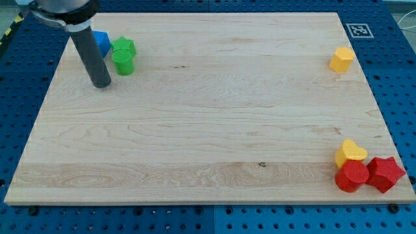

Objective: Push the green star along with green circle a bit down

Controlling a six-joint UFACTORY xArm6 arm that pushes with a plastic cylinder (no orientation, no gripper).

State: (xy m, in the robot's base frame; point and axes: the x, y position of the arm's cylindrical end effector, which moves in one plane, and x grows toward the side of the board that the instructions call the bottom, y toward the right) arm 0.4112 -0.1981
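The green star lies near the view's top left corner of the wooden board. The green circle sits just below it, touching it. My tip rests on the board to the left of and slightly below the green circle, a small gap apart. The dark rod rises from it toward the view's top left and partly covers a blue block that sits left of the green star.
A yellow block lies near the view's top right. A yellow heart, a red circle and a red star cluster at the view's bottom right corner. The blue perforated table surrounds the board.
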